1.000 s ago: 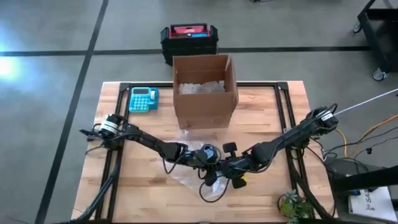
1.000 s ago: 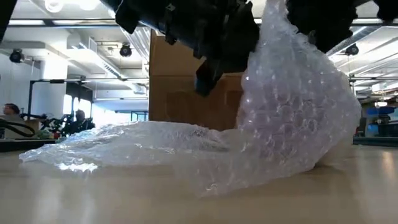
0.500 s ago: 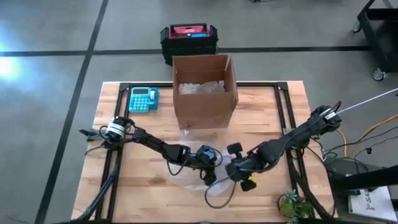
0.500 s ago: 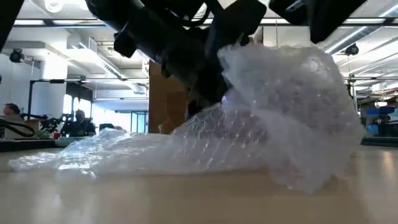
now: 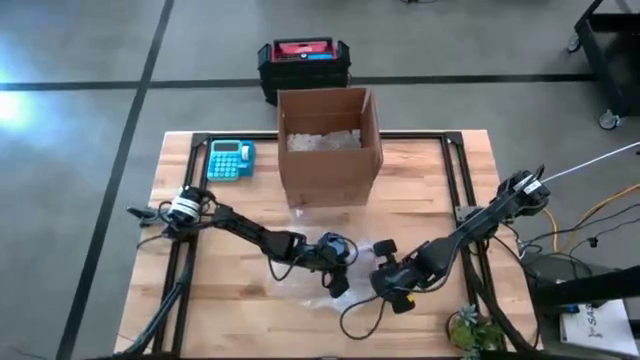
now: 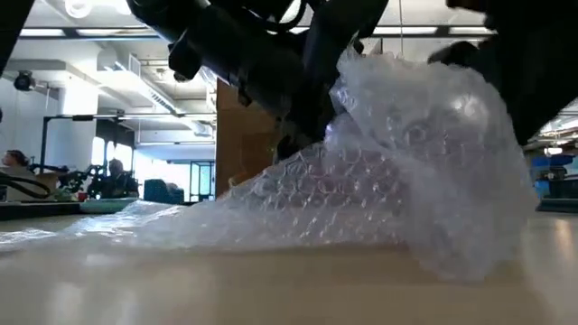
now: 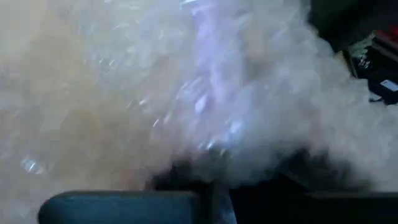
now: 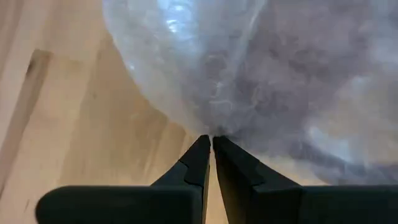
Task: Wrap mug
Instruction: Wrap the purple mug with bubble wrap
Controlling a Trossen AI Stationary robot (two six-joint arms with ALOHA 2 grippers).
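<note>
A sheet of clear bubble wrap (image 5: 325, 268) lies at the table's middle near side. It is bunched into a mound (image 6: 424, 153) whose loose part trails flat along the table (image 6: 135, 226). The mug can't be made out through the wrap (image 5: 337, 246). My left gripper (image 5: 333, 270) is at the mound's left side, shut, with wrap lying over its fingers. My right gripper (image 8: 211, 138) is at the mound's right side, shut on the wrap. My left gripper is shut in the bubble wrap (image 7: 249, 124) at the mound's left side, coming nearly level from the table's left. The wrap drapes over the fingers and hides what they have between them. My right gripper pinches a gathered bit of the wrap's skin (image 8: 214, 127) between its two fingertips, only at their free ends. It comes low from the table's right. The wrap bulges away from the tips, its lower part on the table.
An open cardboard box (image 5: 328, 145) with packing inside stands at the far middle of the table. A blue calculator (image 5: 230, 159) lies to its left, and a black and red crate (image 5: 303, 62) sits on the floor beyond. A small plant (image 5: 470, 330) is at the near right corner.
My right gripper has gone toward the table's right and near edge with the wrap in its hold. The flap that stood upright at the mound's right has come down and folded over the mound, which now sits lower and rounder.
</note>
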